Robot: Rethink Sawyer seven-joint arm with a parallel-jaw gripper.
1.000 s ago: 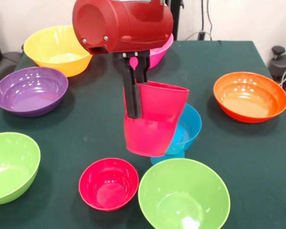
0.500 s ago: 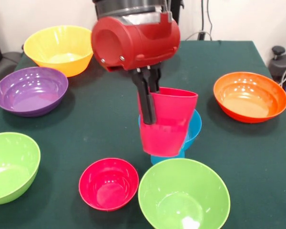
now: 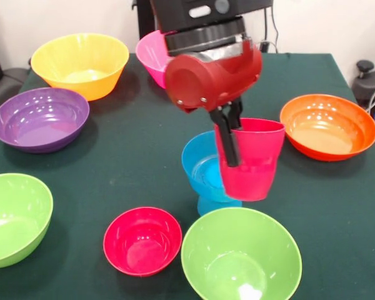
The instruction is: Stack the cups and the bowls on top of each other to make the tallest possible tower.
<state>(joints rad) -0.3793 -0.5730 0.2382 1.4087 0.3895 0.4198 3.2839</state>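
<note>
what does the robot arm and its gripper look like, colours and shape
The arm ends in a glossy red rounded housing with a flat circular face and small bolts, under a silver ring and a black section with pale oval markings. The gripper is black, with long thin straight fingers.

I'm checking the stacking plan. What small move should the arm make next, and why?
Probably shift the red-pink cup, held upright in the gripper, back over the blue bowl before lowering. The cup hangs at the bowl's side, overlapping about its right half, so it is not centred for stacking.
</note>
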